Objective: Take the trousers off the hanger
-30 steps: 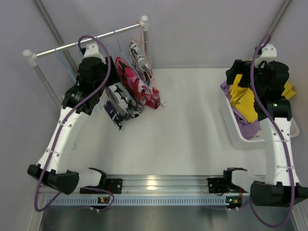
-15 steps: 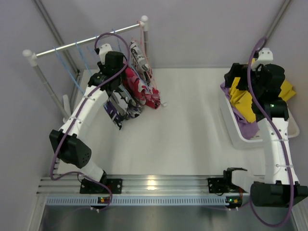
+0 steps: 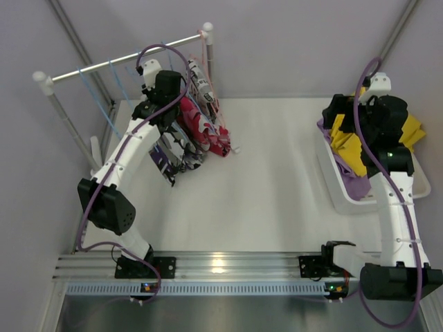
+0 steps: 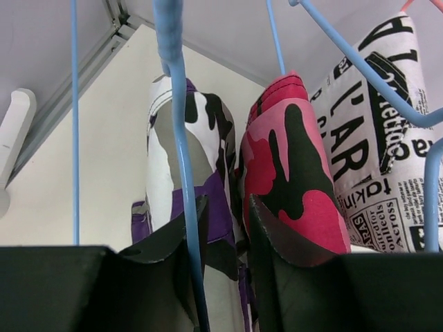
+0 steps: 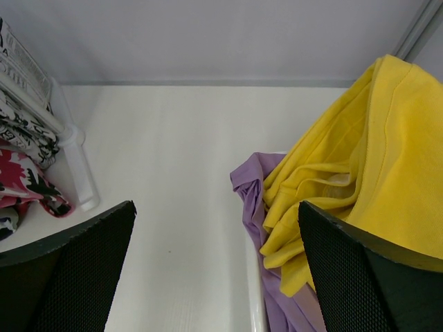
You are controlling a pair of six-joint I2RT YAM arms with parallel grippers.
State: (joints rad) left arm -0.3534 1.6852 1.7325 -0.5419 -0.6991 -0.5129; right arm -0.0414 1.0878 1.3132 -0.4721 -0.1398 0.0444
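Observation:
Three pairs of trousers hang from blue and pink hangers on the rail: a purple, white and black print pair, a pink-red print pair and a black-and-white newsprint pair. My left gripper is raised among them, open by a narrow gap. One blue hanger wire runs along its left finger, and the purple print pair shows between the fingers. My right gripper is wide open and empty beside the yellow trousers and lilac trousers.
The yellow and lilac pairs lie in a white bin at the right, under the right arm. The rack's white post stands at the rail's right end. Grey walls close the back and sides.
My left arm has swung right and down among the hangers under the rail. The right arm has shifted only slightly over the bin.

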